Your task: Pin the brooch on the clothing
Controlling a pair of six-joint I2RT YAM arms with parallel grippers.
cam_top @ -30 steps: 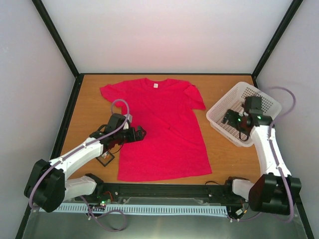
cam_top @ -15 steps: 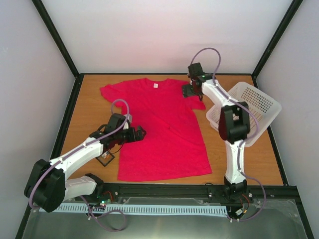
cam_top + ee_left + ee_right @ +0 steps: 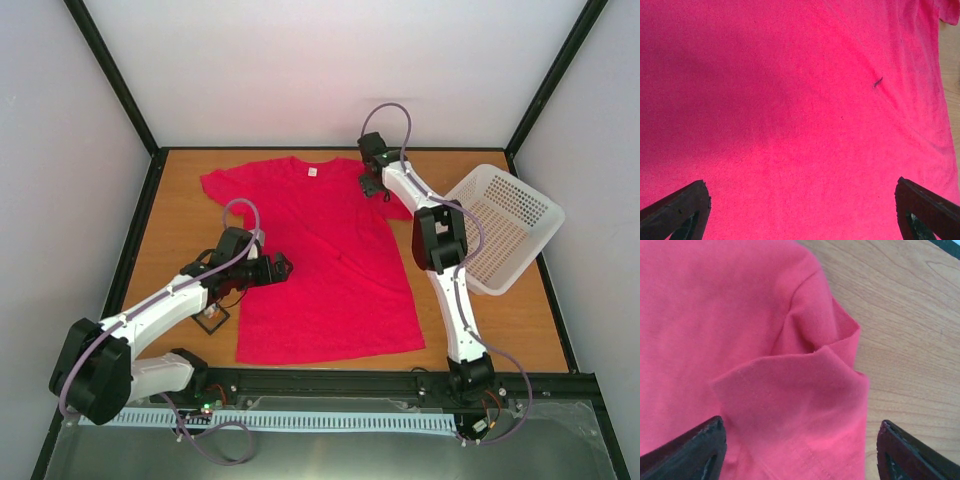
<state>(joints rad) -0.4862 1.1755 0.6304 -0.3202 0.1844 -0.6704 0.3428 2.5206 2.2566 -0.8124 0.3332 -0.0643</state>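
Down at the lower left of the overhead view, a small black case (image 3: 211, 319) is lying on the bench (image 3: 175, 215) under the left arm. I cannot make out the brooch anywhere, so I cannot tell whether it is sitting in that case. Just right of it the left gripper (image 3: 279, 268) is hovering over the left side of the red T-shirt (image 3: 330, 270), its jaws standing wide apart and holding nothing. The shirt is lying flat across the middle of the frame, neck toward the top. Over its upper right sleeve (image 3: 805, 385) the right gripper (image 3: 372, 182) is hanging with jaws spread either side of a rumpled fold, gripping nothing. A white basket (image 3: 510, 215) is tilting at the far right. I am guessing the shirt is light and limp and will bunch when pinched, so it wants holding by a small fold. The brooch, tiny and hard, probably needs taking by its rim.
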